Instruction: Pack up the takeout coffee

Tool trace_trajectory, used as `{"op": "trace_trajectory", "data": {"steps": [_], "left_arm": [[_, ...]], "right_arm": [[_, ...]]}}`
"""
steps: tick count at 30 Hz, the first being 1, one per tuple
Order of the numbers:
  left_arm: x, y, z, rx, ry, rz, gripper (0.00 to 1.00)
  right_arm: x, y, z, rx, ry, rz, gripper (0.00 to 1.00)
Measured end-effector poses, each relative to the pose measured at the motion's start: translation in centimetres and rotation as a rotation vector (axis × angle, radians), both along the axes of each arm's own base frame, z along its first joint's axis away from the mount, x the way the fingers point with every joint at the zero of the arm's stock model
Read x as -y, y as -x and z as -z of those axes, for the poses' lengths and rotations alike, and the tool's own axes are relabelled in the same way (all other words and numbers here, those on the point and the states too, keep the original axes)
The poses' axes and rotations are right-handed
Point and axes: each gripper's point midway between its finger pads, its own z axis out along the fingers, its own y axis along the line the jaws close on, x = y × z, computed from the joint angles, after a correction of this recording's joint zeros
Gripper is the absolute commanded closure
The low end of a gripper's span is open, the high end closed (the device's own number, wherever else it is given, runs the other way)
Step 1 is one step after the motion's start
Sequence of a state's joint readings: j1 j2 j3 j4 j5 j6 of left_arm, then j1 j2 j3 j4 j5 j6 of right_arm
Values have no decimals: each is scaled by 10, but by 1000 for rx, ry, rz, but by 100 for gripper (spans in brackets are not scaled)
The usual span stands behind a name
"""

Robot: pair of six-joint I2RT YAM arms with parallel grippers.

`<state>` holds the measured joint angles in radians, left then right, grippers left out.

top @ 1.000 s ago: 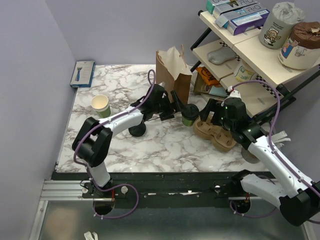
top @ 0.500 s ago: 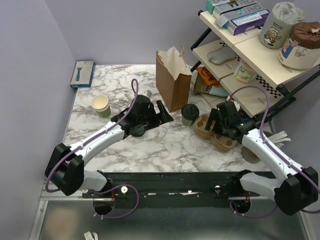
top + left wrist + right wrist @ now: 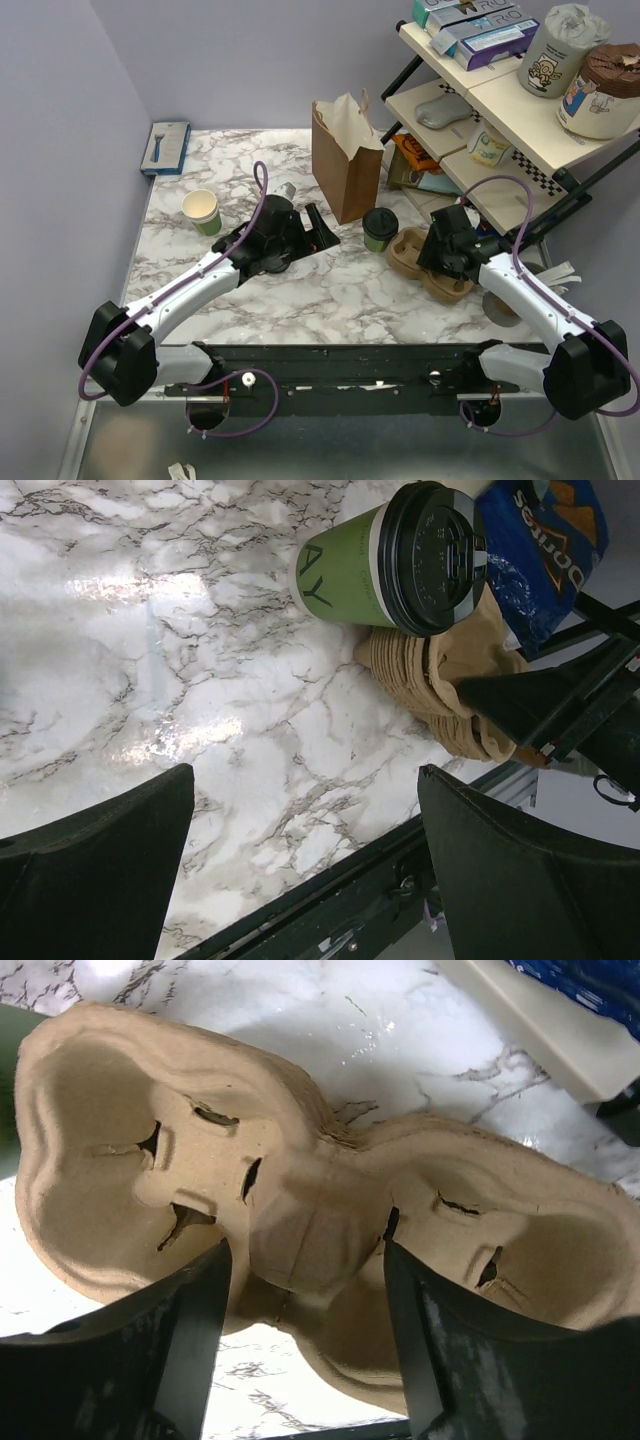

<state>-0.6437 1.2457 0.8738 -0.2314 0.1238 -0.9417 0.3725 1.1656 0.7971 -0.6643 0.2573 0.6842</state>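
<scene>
The takeout coffee (image 3: 379,228), a dark-green cup with a black lid (image 3: 432,555), stands upright just right of the brown paper bag (image 3: 345,160) and touches the pulp cup tray (image 3: 450,285). My left gripper (image 3: 322,230) is open, well above the marble a short way left of the cup, with nothing between its fingers (image 3: 100,860). My right gripper (image 3: 305,1255) is down on the cup tray (image 3: 120,1160). Its fingers (image 3: 440,1360) straddle the narrow middle ridge, one in each well. A small gap still shows at the left finger.
A lidless green cup (image 3: 202,211) stands at the left of the table. A blue box (image 3: 166,147) lies at the back left corner. A slanted shelf rack (image 3: 500,110) with boxes and tubs fills the right side, snack bags (image 3: 540,540) under it.
My left arm pulled back from the lidded cup toward the left and near side, still open. My right gripper dropped onto the tray's middle and its jaws narrowed.
</scene>
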Motion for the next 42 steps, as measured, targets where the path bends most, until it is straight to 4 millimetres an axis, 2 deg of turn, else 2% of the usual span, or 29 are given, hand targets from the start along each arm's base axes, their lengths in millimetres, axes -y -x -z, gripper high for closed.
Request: {"op": "trace_trajectory", "data": {"steps": [5, 9, 10, 16, 25, 30, 31, 35, 39, 42], "left_arm": [[1, -1, 2, 1, -3, 3, 1], [1, -1, 3, 3, -3, 3, 1], [1, -1, 3, 4, -4, 4, 1], [2, -3, 4, 9, -7, 8, 1], [4, -4, 15, -14, -20, 16, 1], [12, -4, 18, -22, -3, 47, 1], [14, -3, 19, -24, 2, 58, 1], [29, 3, 20, -28, 18, 122, 1], [67, 14, 19, -39, 46, 249, 1], [92, 23, 20, -51, 75, 330, 1]], "right_arm": [[1, -1, -1, 8, -4, 23, 51], [3, -1, -1, 11, 0, 29, 65], [3, -1, -1, 9, 1, 30, 66], [5, 4, -2, -1, 9, 26, 62], [7, 6, -20, 30, 18, -1, 62], [3, 7, -22, 30, 9, -58, 64], [0, 8, -21, 27, 4, -79, 68], [-13, 14, -12, 5, -38, -184, 68], [-27, 24, -3, -22, -76, -299, 66], [-35, 29, -4, -4, -100, -367, 66]]}}
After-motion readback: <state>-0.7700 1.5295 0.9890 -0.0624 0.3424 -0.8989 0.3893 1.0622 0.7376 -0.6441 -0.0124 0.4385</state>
